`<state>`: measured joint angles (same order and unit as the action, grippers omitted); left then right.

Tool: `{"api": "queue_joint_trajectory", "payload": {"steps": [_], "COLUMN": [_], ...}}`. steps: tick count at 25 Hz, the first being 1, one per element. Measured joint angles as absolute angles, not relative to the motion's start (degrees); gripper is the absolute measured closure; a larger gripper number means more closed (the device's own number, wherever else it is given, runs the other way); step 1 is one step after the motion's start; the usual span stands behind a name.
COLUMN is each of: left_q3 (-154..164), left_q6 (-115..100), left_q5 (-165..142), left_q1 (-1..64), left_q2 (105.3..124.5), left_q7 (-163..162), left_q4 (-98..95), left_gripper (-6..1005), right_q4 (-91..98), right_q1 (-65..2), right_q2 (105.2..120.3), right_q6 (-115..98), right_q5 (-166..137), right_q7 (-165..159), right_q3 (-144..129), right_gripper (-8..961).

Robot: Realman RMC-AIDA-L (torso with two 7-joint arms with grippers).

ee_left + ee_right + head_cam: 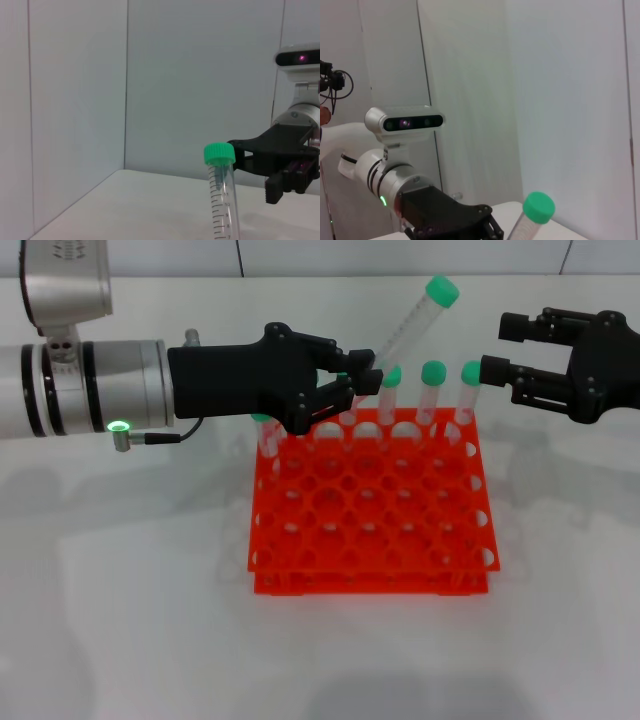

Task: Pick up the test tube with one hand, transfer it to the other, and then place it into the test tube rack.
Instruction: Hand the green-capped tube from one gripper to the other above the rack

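Observation:
My left gripper (355, 380), on the arm with the green light, is shut on the lower end of the test tube (408, 328). The tube tilts up and to the right above the back of the orange test tube rack (370, 530), green cap uppermost. The left wrist view shows the same tube (223, 200) close up. In the right wrist view its cap (539, 207) shows beside the left gripper (455, 217). My right gripper (505, 348) hangs open to the right of the tube, apart from it, higher than the rack's back right corner, and also shows in the left wrist view (280, 172).
Several more green-capped tubes stand in the rack's back row, such as one (432, 390) near its right end and one (266, 435) at the left end. The rack sits on a white table (120, 620), with a pale wall behind.

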<state>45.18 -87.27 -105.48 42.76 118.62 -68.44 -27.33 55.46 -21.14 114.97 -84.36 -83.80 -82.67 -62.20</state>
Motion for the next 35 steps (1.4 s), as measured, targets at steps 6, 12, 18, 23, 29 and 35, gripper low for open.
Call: {"api": "queue_joint_trajectory", "payload": {"steps": [6,12,18,23,29,35], "left_q3": [45.8,46.5,46.6,46.6,47.4,47.4], "left_q6": [-87.1,-86.6,-86.6,-86.6,-86.5,-85.9], "left_q5": [-105.4,-105.4,-105.4,-105.4,-105.3,-105.3], "left_q1": [42.4,42.3,42.3,42.5,42.8,42.8], "left_q2": [118.91,119.03,119.0,119.0,119.0,119.0], "left_q7": [-68.4,-68.4,-68.4,-68.4,-68.4,-68.4], "left_q4": [-27.3,-26.6,-26.5,-26.5,-26.5,-26.3], "left_gripper": [824,824,824,824,824,824], "right_q4": [55.5,55.5,55.5,55.5,55.5,55.5], "right_q1": [-22.2,-23.2,-23.7,-24.2,-24.6,-24.8], "right_q2": [115.13,115.24,115.34,115.44,115.5,115.49], "right_q6": [-84.3,-84.4,-84.4,-84.3,-83.8,-83.7], "right_q5": [-83.7,-83.6,-83.1,-83.0,-82.2,-82.2], "right_q7": [-82.7,-82.7,-82.8,-82.8,-82.7,-82.7], "right_q3": [-62.4,-63.3,-63.9,-64.3,-65.3,-65.3], "right_gripper": [382,382,383,383,383,383]}}
